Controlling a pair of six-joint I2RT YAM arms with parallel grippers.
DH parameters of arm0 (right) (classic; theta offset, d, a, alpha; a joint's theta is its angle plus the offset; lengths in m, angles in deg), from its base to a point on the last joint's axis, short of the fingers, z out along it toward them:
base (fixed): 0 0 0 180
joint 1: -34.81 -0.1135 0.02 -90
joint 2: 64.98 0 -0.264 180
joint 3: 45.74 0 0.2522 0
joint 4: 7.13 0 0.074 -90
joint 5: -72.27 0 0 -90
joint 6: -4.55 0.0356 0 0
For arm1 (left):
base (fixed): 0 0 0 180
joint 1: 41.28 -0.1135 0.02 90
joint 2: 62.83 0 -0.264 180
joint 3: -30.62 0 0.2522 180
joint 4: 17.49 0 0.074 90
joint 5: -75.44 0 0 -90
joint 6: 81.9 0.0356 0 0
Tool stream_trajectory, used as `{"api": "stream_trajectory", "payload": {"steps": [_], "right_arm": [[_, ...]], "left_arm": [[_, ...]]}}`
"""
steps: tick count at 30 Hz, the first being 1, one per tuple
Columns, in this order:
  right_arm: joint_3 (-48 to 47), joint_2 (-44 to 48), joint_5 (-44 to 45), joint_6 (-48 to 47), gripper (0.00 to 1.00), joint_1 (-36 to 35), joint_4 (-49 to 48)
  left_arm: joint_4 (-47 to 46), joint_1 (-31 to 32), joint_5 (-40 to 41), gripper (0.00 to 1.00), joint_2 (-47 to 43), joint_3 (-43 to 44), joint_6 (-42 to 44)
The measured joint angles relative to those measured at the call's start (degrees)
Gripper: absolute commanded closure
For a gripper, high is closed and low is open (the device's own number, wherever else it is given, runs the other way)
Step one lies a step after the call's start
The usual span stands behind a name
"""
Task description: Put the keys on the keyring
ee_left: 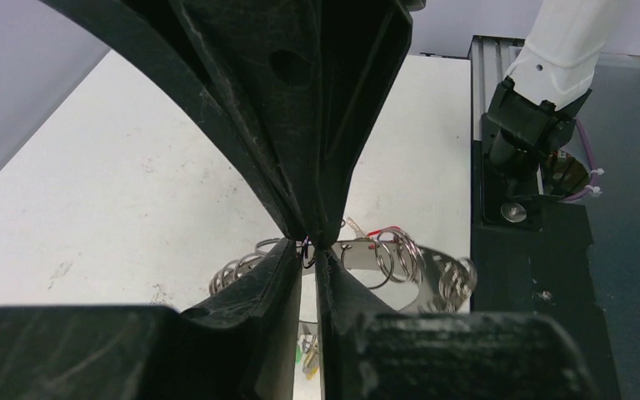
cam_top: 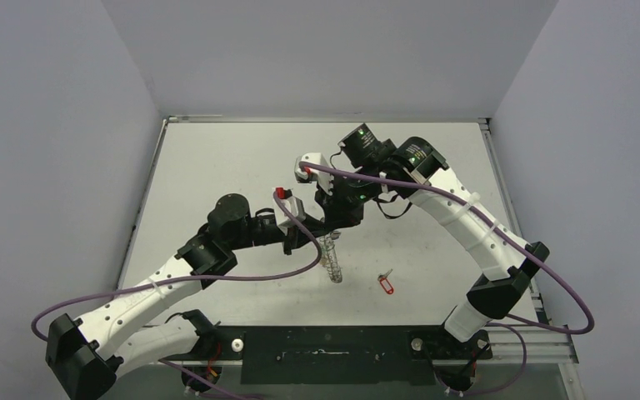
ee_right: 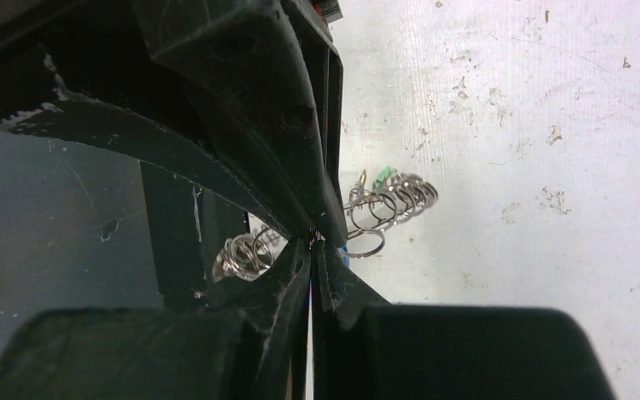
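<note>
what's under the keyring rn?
Left wrist view: green and yellow tags show below the keyring, between the fingers of the left gripper, which cover the rest.

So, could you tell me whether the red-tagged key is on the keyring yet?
Off: the red-tagged key lies alone on the table, apart from the keyring.

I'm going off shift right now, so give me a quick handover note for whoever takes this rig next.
The right gripper is shut on the keyring, which hangs below it.
The left gripper is pinched onto one wire loop of the same ring.
The red-tagged key lies loose on the table, right of the ring, not threaded.
The blue-tagged key cannot be made out.
Left to do: thread the red-tagged key and check the blue one.
</note>
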Motion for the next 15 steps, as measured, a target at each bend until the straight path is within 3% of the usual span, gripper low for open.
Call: {"api": "stream_trajectory", "payload": {"steps": [1,9,15], "right_arm": [[0.0,0.0,0.02,0.02,1.0,0.0,0.02],[0.0,0.0,-0.02,0.02,1.0,0.0,0.55],[0.07,0.02,0.02,0.7,0.64,0.11,-0.76]], "left_arm": [[-0.13,0.0,-0.35,0.99,0.17,0.0,-0.09],[-0.61,-0.02,-1.18,1.0,0.44,-0.07,-0.74],[-4.02,0.0,-0.87,1.0,-0.57,-2.54,-1.66]]}}
